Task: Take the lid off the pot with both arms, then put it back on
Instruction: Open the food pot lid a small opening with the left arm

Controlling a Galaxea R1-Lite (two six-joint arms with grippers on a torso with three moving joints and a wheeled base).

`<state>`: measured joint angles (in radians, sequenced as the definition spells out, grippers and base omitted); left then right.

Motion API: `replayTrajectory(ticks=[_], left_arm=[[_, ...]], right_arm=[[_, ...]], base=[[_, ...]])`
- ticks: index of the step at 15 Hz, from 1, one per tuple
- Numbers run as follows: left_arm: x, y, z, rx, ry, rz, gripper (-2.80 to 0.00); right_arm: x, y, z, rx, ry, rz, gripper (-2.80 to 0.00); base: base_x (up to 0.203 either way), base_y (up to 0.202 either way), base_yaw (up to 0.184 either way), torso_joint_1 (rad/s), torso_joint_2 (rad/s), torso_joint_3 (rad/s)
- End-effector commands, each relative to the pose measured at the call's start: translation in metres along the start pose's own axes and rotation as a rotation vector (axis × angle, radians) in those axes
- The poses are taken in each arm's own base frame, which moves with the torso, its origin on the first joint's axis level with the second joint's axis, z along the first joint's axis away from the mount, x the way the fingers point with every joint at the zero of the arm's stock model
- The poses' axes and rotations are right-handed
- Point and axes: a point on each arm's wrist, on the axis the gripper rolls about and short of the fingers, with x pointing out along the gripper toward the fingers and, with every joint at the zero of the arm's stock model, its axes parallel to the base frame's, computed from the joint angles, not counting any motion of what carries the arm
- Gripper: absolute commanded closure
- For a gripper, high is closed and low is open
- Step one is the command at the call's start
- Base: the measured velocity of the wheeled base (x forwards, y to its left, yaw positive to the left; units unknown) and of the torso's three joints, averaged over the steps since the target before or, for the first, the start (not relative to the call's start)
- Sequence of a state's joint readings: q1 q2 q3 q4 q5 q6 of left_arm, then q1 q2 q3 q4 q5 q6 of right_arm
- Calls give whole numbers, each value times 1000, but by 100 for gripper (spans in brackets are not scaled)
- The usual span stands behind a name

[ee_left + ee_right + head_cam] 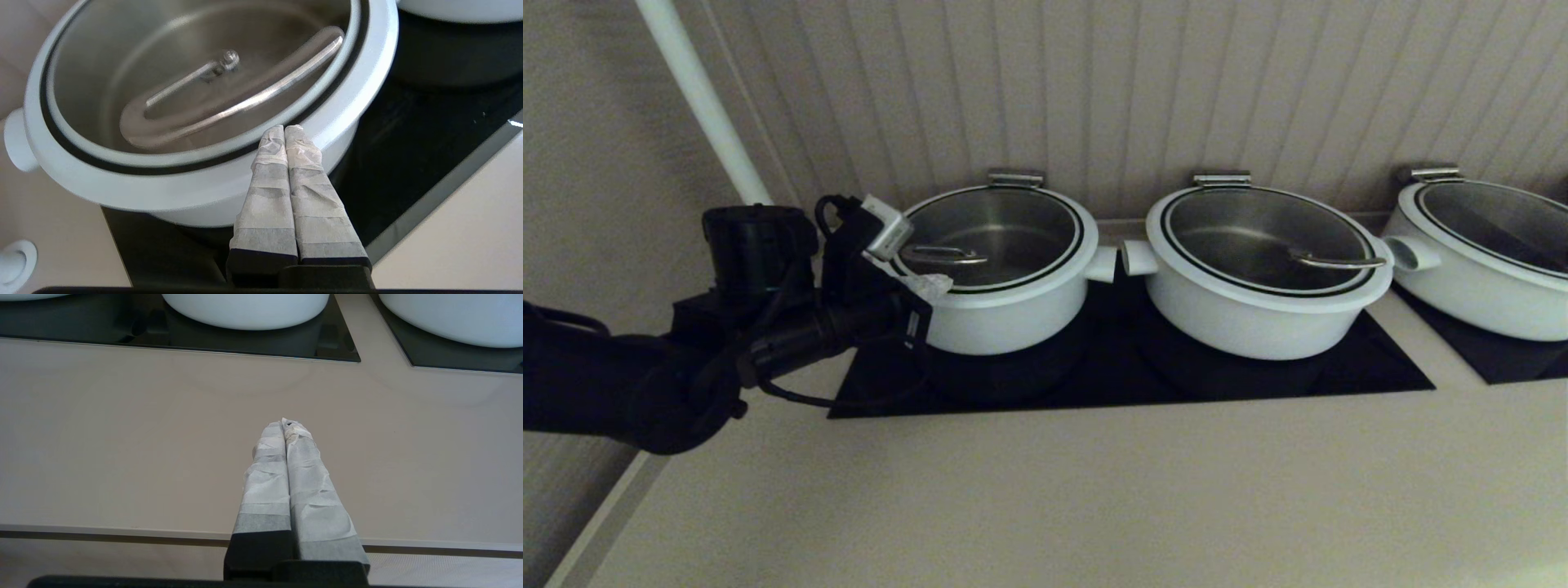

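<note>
The pot (1005, 318) is the leftmost of three white pots, on a black cooktop. Its glass lid (1013, 220) sits closed on it, with the looped steel handle (943, 255) on the left half. My left gripper (931, 284) is shut and empty, its taped tips at the lid's front-left white ring. In the left wrist view the gripper (284, 128) lies over the lid (122, 61), just short of the handle (245, 104), with the pot (192, 212) below. My right gripper (286, 424) is shut and empty, low over the counter's front part, out of the head view.
Two alike lidded pots stand to the right, the middle one (1250, 314) and the far one (1478, 294). The black cooktop (1339, 367) is set in a beige counter (1094, 490). A white pipe (698, 98) and a panelled wall stand behind. The counter's front edge (122, 531) shows below my right gripper.
</note>
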<state>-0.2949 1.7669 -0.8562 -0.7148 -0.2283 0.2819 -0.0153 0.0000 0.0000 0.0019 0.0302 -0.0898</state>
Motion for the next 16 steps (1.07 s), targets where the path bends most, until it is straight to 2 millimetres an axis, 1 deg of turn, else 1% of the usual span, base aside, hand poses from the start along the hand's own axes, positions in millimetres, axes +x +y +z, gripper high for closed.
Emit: replayTrajectory(ticks=[1, 5, 9, 16], left_arm=[[9, 1, -4, 6, -15, 4, 0], [18, 4, -3, -1, -28, 35, 0], [22, 7, -6, -8, -21, 41, 0], [29, 17, 14, 11, -93, 69, 0]], right_arm=[[0, 0, 0, -1, 0, 0, 0], [0, 0, 0, -27, -1, 3, 0], [0, 0, 0, -27, -1, 3, 0], [0, 0, 0, -27, 1, 4, 0]], base=[[0, 0, 0, 0, 0, 0], [0, 0, 0, 0, 0, 0], [0, 0, 0, 0, 0, 0], [0, 0, 0, 0, 0, 0]])
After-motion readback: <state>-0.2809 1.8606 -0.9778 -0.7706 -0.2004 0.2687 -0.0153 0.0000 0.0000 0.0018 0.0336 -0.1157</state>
